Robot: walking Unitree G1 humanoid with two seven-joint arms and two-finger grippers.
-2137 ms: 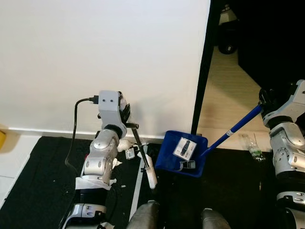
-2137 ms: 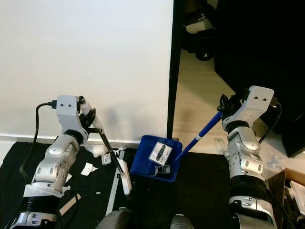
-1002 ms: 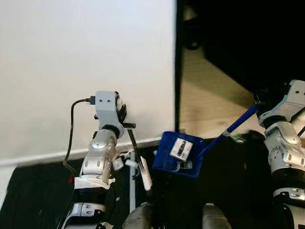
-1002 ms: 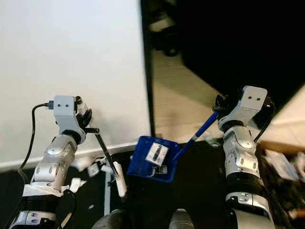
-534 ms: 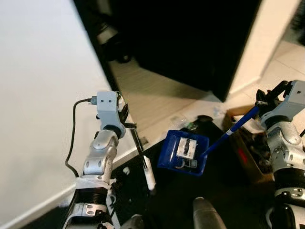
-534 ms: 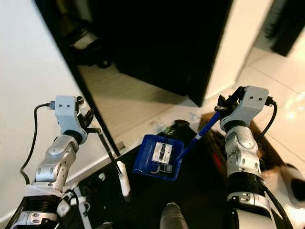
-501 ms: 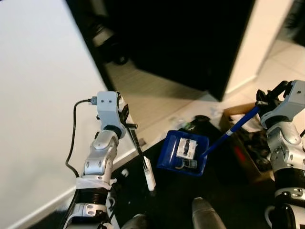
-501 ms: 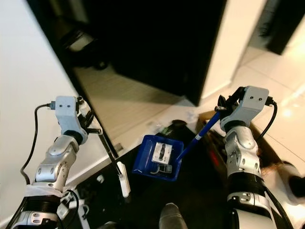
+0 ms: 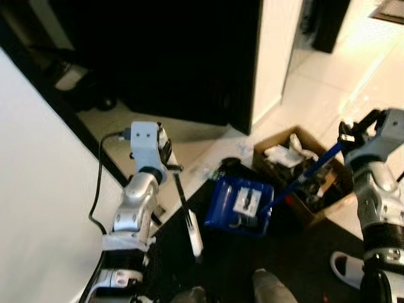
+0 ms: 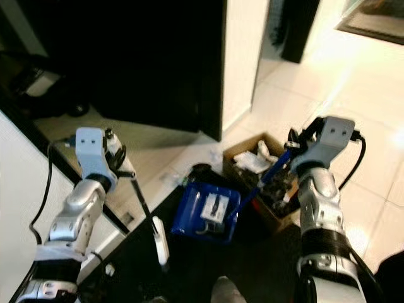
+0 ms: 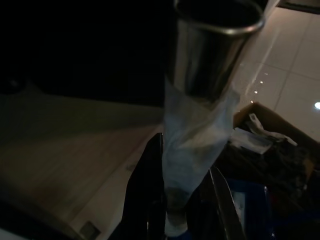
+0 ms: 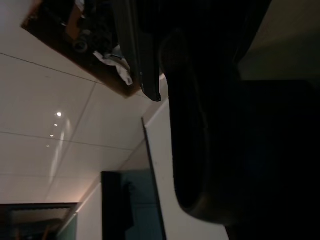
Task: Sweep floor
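Dustpan (image 9: 241, 205) loaded with swept litter, held by its blue handle in the right gripper (image 9: 346, 134), fingers clamped on it. Cardboard box (image 9: 303, 173) just beyond dustpan: emptying appears next. Left gripper (image 9: 165, 154) fingers grip the brush (image 9: 187, 211), hanging beside dustpan.

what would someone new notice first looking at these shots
Most likely the bright blue dustpan in the middle, carrying a few small items and held by its blue handle in the right gripper. Just beyond it on the pale tiles sits an open cardboard box full of rubbish, while the left gripper holds a thin brush pointing down.
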